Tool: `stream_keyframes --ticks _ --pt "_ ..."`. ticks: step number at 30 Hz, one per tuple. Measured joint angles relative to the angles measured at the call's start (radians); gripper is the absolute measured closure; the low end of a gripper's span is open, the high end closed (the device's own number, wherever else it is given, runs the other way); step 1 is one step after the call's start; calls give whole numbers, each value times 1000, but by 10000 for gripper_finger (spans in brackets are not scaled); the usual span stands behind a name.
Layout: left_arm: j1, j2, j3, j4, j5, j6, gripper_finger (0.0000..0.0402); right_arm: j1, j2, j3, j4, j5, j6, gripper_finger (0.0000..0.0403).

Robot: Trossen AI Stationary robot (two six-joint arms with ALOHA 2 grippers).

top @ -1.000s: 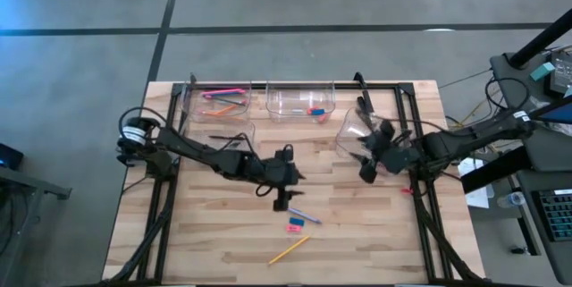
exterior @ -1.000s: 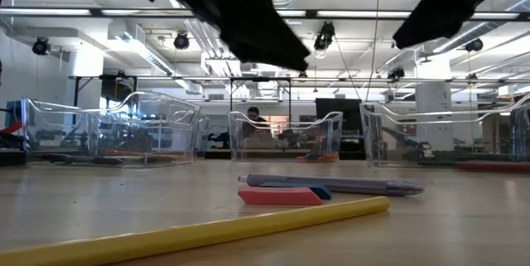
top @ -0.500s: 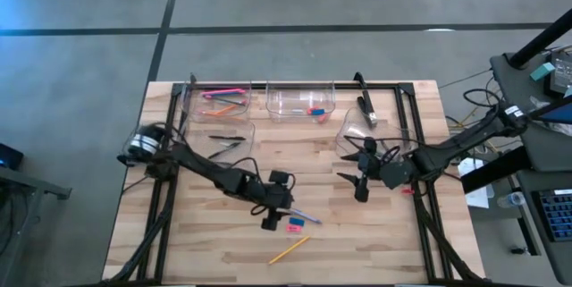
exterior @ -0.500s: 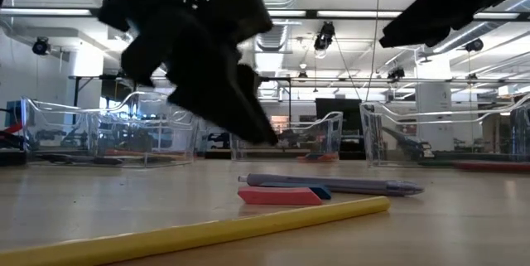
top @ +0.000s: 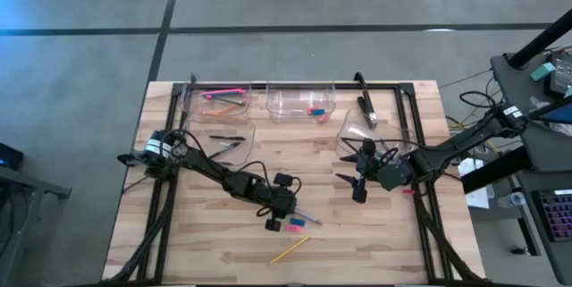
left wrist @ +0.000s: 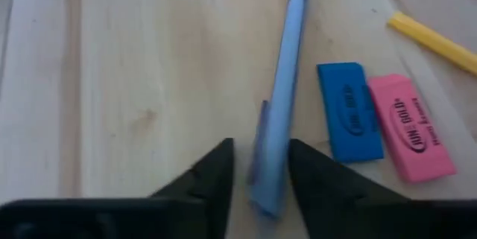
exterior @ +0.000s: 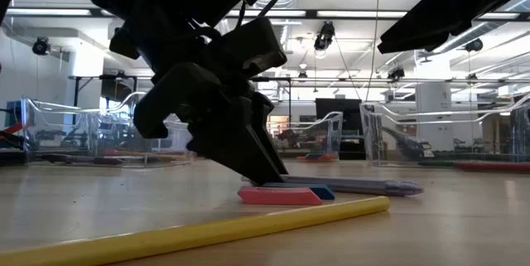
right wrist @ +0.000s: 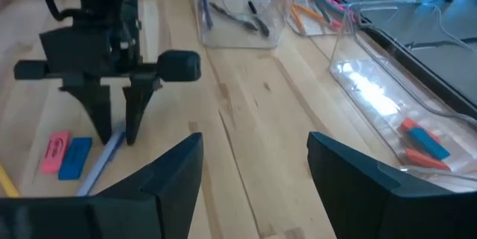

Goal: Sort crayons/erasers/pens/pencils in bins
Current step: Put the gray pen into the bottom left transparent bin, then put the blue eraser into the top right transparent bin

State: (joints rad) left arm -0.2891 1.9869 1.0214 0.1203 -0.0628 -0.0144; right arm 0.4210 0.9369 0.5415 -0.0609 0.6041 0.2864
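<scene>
Left gripper down at table, fingers apart, straddling end of pen; contact unclear. Erasers just beside. Right gripper raised, open, well apart.

I count four clear bins along the back of the surface. Loose in front I see one pale blue pen, two erasers, a blue one and a pink one, and one yellow pencil. Two arms are over it, so two pincers: left, right.
</scene>
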Motion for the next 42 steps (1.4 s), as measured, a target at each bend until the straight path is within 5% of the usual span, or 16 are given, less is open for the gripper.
stream_keyframes --ticks 5,9,14,21,25,35,42 --pt "15 -44 3 -32 -2 59 378 0 0 0 -1 0 -7 172" --pt "30 -182 15 -191 -39 134 385 0 -2 0 -4 -1 -10 173" --pt "32 -476 59 -499 -242 178 391 0 -6 0 -8 -2 -8 173" --pt "34 -844 37 -1043 -499 -46 400 0 -6 -1 -9 -2 -9 175" --pt "35 -974 -26 -1242 -493 -214 398 0 -6 -1 -8 -2 -9 177" --pt "34 -1082 -142 -1222 -446 -321 333 0 -6 -1 1 -2 5 177" --pt "24 -1045 -131 -745 -438 -132 239 0 84 0 229 -256 -45 177"
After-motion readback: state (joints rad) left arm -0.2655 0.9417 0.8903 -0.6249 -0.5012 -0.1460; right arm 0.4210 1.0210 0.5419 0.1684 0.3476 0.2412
